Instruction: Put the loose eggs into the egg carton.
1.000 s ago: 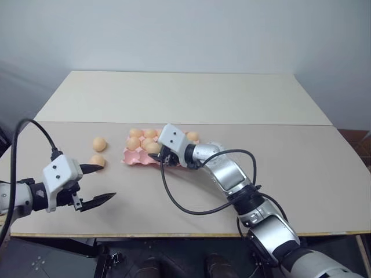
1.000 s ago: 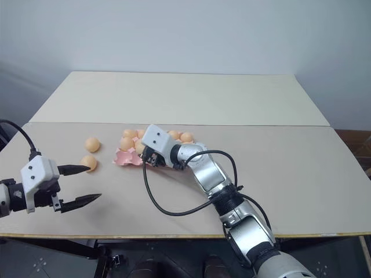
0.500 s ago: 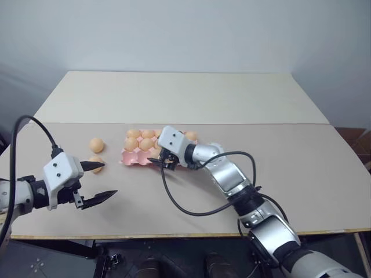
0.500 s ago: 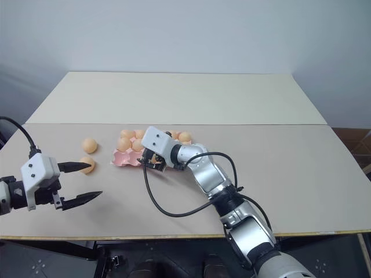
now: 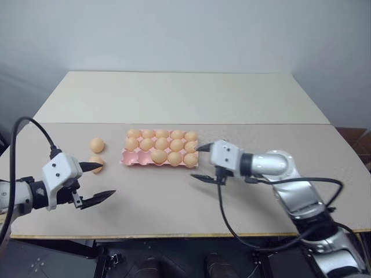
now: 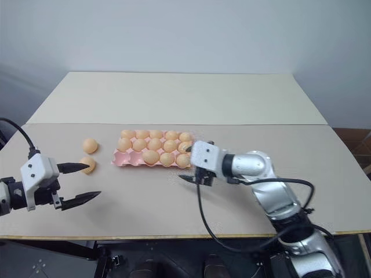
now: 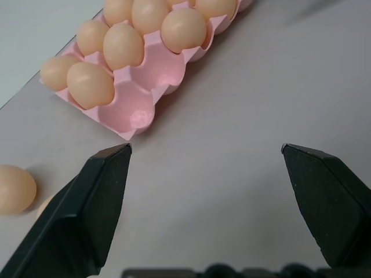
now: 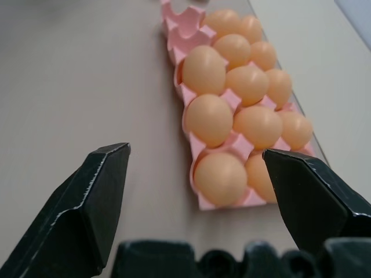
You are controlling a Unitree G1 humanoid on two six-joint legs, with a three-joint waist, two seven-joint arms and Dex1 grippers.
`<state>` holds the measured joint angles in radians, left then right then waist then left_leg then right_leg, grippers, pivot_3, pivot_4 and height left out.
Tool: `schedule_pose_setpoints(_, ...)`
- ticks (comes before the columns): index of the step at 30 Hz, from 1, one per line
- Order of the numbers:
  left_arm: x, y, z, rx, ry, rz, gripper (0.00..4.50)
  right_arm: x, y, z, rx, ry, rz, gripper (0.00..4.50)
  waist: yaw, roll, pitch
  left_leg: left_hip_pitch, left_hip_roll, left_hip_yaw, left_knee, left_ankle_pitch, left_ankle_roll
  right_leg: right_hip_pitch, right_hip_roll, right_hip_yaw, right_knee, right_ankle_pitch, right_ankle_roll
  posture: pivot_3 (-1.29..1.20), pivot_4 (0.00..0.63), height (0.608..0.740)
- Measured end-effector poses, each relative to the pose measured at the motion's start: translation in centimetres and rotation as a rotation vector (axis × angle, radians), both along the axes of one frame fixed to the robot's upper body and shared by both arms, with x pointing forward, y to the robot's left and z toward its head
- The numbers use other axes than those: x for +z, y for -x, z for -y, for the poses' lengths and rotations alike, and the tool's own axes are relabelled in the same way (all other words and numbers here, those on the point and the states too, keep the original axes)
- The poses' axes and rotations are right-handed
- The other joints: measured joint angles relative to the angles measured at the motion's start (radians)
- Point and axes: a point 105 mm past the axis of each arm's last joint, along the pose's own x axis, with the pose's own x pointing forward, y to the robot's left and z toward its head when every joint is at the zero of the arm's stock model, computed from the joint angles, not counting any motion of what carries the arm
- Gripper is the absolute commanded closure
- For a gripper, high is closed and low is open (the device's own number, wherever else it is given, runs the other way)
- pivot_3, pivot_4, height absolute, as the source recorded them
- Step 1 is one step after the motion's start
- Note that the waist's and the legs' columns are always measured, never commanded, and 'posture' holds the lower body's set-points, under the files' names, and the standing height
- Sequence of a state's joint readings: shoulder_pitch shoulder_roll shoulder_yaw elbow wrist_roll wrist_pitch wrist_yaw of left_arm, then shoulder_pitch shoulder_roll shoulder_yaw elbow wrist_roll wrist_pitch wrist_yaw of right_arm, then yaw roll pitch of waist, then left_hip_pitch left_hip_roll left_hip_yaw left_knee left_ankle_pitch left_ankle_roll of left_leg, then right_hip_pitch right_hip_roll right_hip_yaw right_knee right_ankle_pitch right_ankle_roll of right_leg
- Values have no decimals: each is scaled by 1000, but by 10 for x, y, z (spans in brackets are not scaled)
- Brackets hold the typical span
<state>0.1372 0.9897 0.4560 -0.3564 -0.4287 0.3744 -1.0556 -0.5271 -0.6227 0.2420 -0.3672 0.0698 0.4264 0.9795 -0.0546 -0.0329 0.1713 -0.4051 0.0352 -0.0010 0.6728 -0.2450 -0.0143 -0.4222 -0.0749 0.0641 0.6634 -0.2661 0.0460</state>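
The egg carton sits mid-table, I think thirteen cups filled and two at its left end empty. Two loose eggs lie just left of it. My left gripper gapes beside the nearer one, which it must close on next; my right gripper hangs wide and empty beside the carton's right end

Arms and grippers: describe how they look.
Each arm ends in a light grey box-shaped wrist block with small dark dots. The left gripper and right gripper each have two black, pointed fingers. The right arm is glossy silver with black joints. Black cables loop from both wrists.
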Motion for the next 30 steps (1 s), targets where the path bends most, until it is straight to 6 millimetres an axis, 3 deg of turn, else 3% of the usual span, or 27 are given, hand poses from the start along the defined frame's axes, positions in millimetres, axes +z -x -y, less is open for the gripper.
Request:
schedule_pose_setpoints(6, -1, 5, -2, 30, 5, 15, 0, 9, 24, 18, 66, -3, -53, 257, 7, 0, 0, 1, 0, 0, 0, 0, 0, 1, 0, 0, 0, 0, 0, 0, 150, 740)
schedule_pose_setpoints(11, -2, 3, -3, 55, 12, 30, 0, 8, 35, 20, 110, 9, -86, 257, 11, 0, 0, 1, 0, 0, 0, 0, 0, 1, 0, 0, 0, 0, 0, 0, 150, 740)
schedule_pose_setpoints(26, -1, 2, -3, 74, 32, 56, 0, 9, 33, 24, 85, 13, -79, 257, 11, 0, 0, 1, 0, 0, 0, 0, 0, 1, 0, 0, 0, 0, 0, 0, 150, 740)
schedule_pose_setpoints(30, -1, -12, -19, 210, 33, 116, 0, 9, 32, 25, 77, 16, -75, 257, 13, 0, 0, 1, 0, 0, 1, 0, 0, 1, 0, 0, 0, 0, 0, 0, 150, 740)
